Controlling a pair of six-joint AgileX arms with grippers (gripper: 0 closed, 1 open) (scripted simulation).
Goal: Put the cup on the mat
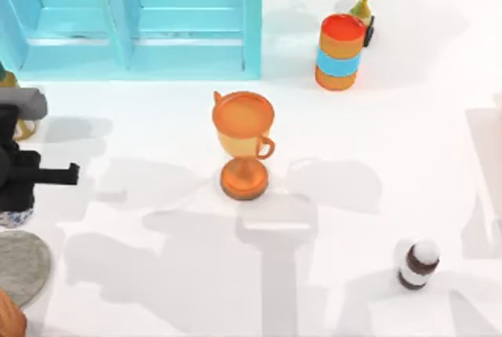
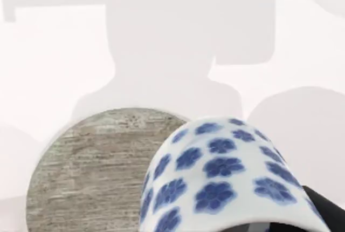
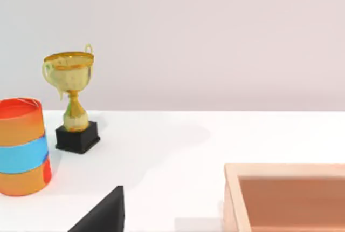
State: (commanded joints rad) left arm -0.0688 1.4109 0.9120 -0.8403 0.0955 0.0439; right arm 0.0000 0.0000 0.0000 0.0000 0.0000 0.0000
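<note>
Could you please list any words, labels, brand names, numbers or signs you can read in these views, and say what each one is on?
None can be read.
The cup carries only blue flower patterning, no lettering.
The mat shows plain speckled grey.
The orange cylinder has a blank blue band.
The gold trophy has a black base with no legible plate.
The small dark bottle has no readable label.
</note>
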